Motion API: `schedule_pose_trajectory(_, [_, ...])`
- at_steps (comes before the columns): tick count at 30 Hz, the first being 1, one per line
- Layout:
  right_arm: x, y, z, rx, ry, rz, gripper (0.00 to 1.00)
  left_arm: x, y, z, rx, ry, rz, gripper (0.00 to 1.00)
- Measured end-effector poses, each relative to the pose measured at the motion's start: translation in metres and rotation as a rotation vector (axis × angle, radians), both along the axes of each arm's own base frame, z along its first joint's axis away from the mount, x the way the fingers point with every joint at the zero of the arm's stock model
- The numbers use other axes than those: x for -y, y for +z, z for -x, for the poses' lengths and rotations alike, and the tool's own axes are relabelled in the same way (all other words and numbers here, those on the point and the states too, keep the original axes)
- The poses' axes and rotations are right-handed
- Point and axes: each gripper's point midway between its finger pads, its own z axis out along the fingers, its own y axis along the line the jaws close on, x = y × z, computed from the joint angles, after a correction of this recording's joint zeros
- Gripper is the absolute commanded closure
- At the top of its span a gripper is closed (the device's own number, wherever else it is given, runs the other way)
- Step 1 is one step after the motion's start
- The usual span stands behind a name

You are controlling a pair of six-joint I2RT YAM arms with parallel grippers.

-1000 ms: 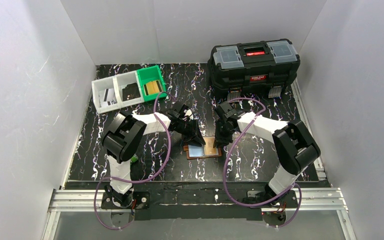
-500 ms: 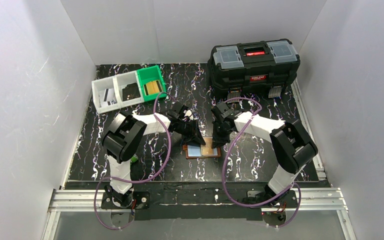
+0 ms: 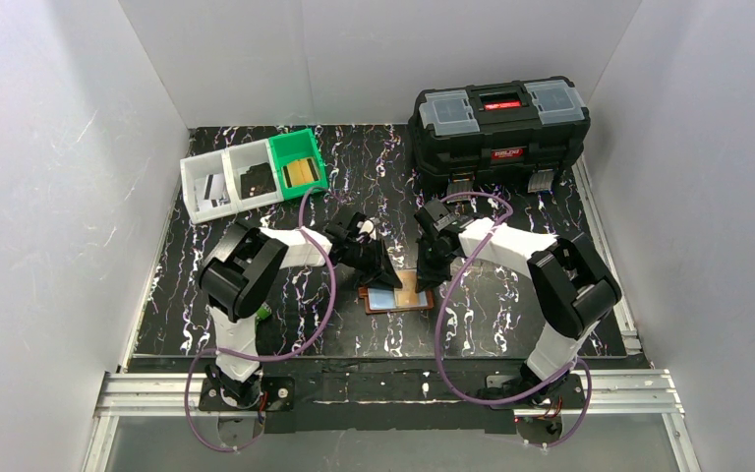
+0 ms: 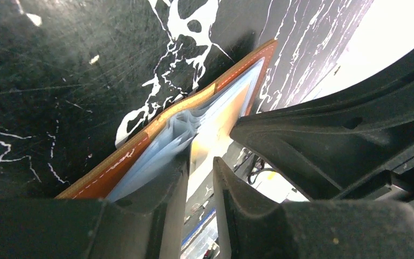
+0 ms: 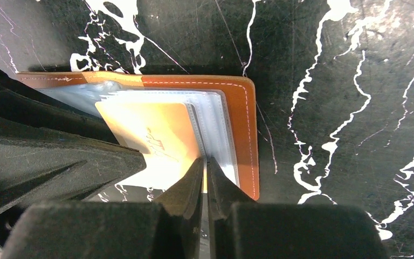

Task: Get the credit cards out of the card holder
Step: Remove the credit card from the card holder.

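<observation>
Top external: card holder is laid open on the table, between both arms | left wrist: left gripper is pressed on its left-half pockets, jaws slightly parted, nothing gripped | right wrist: right gripper is clenched at the edge of the gold credit card on the right half; whether card or sleeve is pinched cannot be told

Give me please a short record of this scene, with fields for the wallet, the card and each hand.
wallet: open, flat on the table, inside up
card: gold, on the right half, not yet clear of the wallet
left hand: slightly open, resting on the wallet's left half
right hand: nearly shut, seems to pinch the card's edge
far side: toolbox, three bins
</observation>
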Motion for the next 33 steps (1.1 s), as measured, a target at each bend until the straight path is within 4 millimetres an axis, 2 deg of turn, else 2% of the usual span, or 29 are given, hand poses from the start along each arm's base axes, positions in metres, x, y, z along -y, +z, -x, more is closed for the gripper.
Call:
schedule_pose_trajectory(5, [-0.001,0.000,0.000,-0.013,-0.005,-0.012,0.90,-0.004,0.000,0.002,0.001,0.020,0.026,0.83])
schedule_pose_trajectory(16, [-0.006,-0.001,0.002,-0.040,-0.008,-0.046,0.87,-0.013,0.000,0.003,-0.020,0.099,0.135,1.00])
schedule_pose_trajectory(28, [-0.015,0.000,-0.001,-0.059,-0.020,-0.092,0.87,-0.024,0.005,-0.004,-0.036,0.145,0.206,1.00])
schedule_pose_trajectory(33, [-0.016,-0.002,-0.002,-0.060,-0.019,-0.096,0.87,-0.031,0.005,-0.008,-0.030,0.155,0.205,0.95])
